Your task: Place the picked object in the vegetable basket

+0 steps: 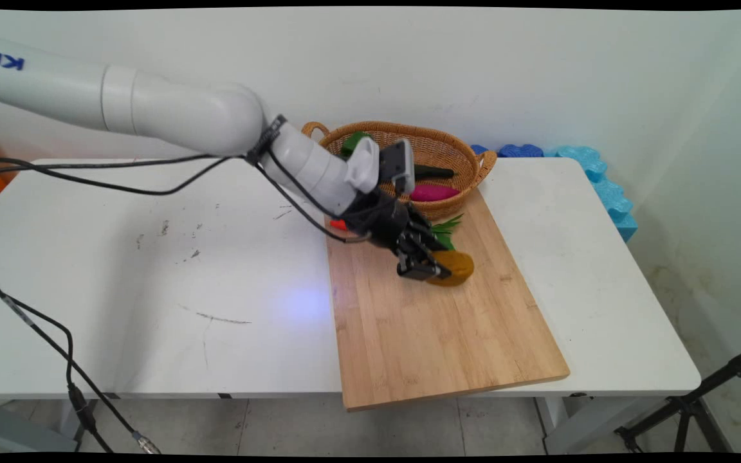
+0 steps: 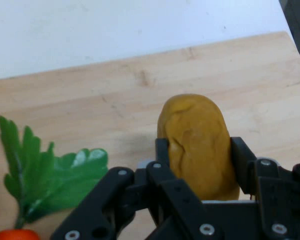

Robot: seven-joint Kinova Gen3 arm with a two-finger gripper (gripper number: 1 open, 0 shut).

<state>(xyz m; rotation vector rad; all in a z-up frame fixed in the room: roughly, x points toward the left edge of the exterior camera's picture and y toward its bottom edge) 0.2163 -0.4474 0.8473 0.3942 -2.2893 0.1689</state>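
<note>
- As the hand view shows, the gripper [image 2: 197, 150] has its fingers [image 2: 162, 150] clamped on the flanks of a yellow-brown potato [image 2: 197, 145]; long axis runs up-frame, out past the fingertips.
- Potato sits mid-frame in main view, held above the wooden cutting board [image 1: 435, 328].
- Green leaves [image 2: 45, 175] just behind.
- Wicker basket [image 1: 435, 145] above; white table [image 1: 152, 283] around.

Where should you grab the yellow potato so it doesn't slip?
Around its middle, across the narrow width, as the claw has it: one finger on each long side. The potato is a rounded oval held above the cutting board, so squeezing the ends would likely pop it out. Coming from above looks best.
</note>
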